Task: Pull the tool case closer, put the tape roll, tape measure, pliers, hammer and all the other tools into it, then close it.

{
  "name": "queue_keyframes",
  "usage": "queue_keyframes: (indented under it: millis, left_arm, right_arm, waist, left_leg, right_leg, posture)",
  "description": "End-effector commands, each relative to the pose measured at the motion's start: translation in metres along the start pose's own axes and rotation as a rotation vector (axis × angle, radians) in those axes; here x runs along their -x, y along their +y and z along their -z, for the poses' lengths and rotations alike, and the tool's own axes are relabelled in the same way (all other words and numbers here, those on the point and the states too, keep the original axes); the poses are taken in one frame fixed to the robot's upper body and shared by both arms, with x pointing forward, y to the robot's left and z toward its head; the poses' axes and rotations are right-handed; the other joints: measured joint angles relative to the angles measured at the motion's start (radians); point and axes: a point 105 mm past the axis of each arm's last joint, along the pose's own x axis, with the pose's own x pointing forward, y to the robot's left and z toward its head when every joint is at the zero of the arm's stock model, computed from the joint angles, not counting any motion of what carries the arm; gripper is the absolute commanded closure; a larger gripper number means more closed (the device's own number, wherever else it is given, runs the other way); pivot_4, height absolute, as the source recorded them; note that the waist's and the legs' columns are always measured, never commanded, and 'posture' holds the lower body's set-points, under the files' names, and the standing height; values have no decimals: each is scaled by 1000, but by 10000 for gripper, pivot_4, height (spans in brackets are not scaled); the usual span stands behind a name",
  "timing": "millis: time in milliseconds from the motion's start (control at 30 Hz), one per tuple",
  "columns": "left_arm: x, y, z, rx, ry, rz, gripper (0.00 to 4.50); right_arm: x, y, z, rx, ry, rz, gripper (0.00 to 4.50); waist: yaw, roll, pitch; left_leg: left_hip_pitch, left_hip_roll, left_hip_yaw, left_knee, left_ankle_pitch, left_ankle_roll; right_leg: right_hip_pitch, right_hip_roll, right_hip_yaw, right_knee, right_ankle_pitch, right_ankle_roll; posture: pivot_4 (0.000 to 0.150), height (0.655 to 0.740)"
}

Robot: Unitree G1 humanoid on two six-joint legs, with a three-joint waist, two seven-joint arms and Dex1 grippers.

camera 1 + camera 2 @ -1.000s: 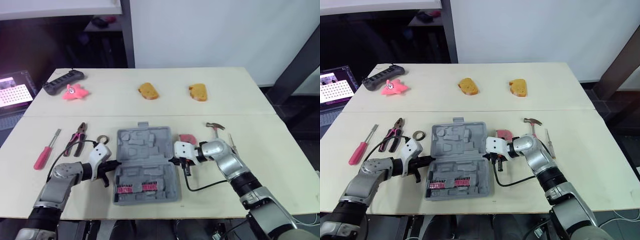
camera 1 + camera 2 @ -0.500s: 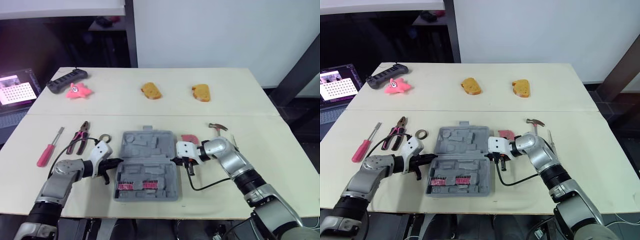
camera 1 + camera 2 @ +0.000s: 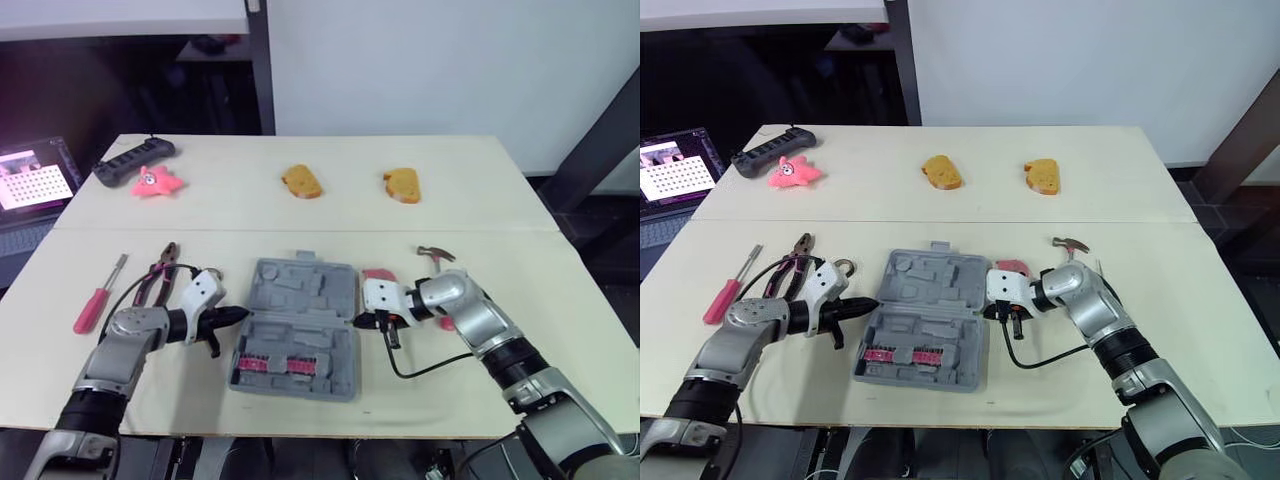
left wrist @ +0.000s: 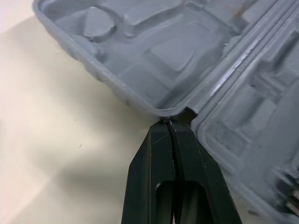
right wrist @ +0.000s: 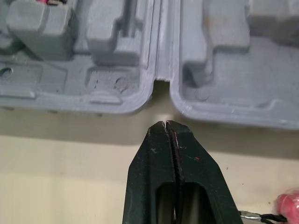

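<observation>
The grey tool case (image 3: 298, 325) lies open near the table's front edge, with red bits in its near half. My left gripper (image 3: 236, 314) is shut, its tip touching the case's left hinge end (image 4: 187, 112). My right gripper (image 3: 357, 320) is shut just off the right hinge notch (image 5: 161, 84). Left of the case lie a red screwdriver (image 3: 97, 300), pliers (image 3: 160, 275) and a tape roll (image 3: 844, 267). A pink tape measure (image 3: 378, 275) and a hammer (image 3: 435, 255) lie to the right, behind my right gripper.
At the back of the table sit a black power strip, a pink star toy (image 3: 155, 182) and two bread-like pieces (image 3: 302, 182) (image 3: 400, 185). A lit screen (image 3: 30, 180) stands off the table's left edge. A black cable (image 3: 415, 368) loops on the table by my right wrist.
The case has slid a little to the right and turned slightly. Both grippers have stayed shut at its hinge ends. The camera has shifted.
</observation>
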Motion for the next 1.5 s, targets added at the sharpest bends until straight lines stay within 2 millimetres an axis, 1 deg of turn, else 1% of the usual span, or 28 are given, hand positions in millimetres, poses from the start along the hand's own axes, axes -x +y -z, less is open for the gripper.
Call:
queue_keyframes:
  millis: [33,100,200,367,567,600,667,733,1067,1200,1300,1400,1500]
  left_arm:
    - [-5,-11,-10,-21,-35,70,45000]
    - [-7,-16,-10,-15,-33,90,45000]
    - [-9,-25,-3,8,-17,121,45000]
    - [-9,-27,1,20,-10,118,45000]
    - [-9,-30,0,12,-8,121,45000]
    - [-8,-31,-3,15,-18,120,45000]
    - [-7,-37,-5,19,-22,130,45000]
    - [-6,-42,-4,25,-12,145,45000]
    - [-9,-45,0,40,-4,145,45000]
    - [-2,-53,5,50,11,158,45000]
    - [5,-60,12,69,33,165,45000]
    - [12,-63,20,88,53,158,45000]
    - [13,-66,23,95,59,156,45000]
  right_arm:
    - [2,-5,-18,31,-53,19,44578]
    - [2,-3,-19,26,-59,18,44578]
    - [2,0,-18,18,-57,14,44578]
    - [4,3,-18,11,-55,13,44578]
    - [5,9,-19,8,-56,5,44578]
    - [5,10,-19,10,-55,2,44578]
    - [4,14,-19,13,-52,-8,44578]
    - [6,17,-17,13,-43,-15,44578]
    - [7,24,-12,-5,-35,-18,44578]
    - [6,33,-13,-13,-37,-33,44578]
    - [5,39,-12,-24,-39,-41,44578]
    - [3,48,-12,-35,-41,-60,44578]
    - [2,55,-14,-48,-46,-80,44578]
  waist:
    - [-1,0,0]
    - [-1,0,0]
    - [-2,0,0]
    - [-3,0,0]
    - [-3,0,0]
    - [-3,0,0]
    - [-3,0,0]
    - [-4,0,0]
    - [-3,0,0]
    - [-4,0,0]
    - [-5,0,0]
    - [-4,0,0]
    - [-5,0,0]
  left_leg:
    - [0,0,0,0,0,0]
    - [0,0,0,0,0,0]
    - [0,0,0,0,0,0]
    - [0,0,0,0,0,0]
    - [0,0,0,0,0,0]
    - [0,0,0,0,0,0]
    - [0,0,0,0,0,0]
    - [0,0,0,0,0,0]
    - [0,0,0,0,0,0]
    - [0,0,0,0,0,0]
    - [0,0,0,-1,0,0]
    - [0,0,0,-1,0,0]
    - [0,0,0,-1,0,0]
  right_leg:
    - [0,0,0,0,0,0]
    - [0,0,0,0,0,0]
    - [0,0,0,0,0,0]
    - [0,0,0,0,0,0]
    - [0,0,0,0,0,0]
    - [0,0,0,0,0,0]
    - [0,0,0,0,0,0]
    - [0,0,0,-1,0,0]
    - [0,0,0,-1,0,0]
    - [0,0,0,-1,0,0]
    - [0,0,0,-2,0,0]
    - [0,0,0,-2,0,0]
    - [0,0,0,-3,-1,-1]
  posture:
    - [1500,7150]
    - [1500,7150]
    - [1500,7150]
    - [1500,7150]
    - [1500,7150]
    - [1500,7150]
    - [1500,7150]
    - [1500,7150]
    - [1500,7150]
    - [1500,7150]
    - [1500,7150]
    - [1500,7150]
    - [1500,7150]
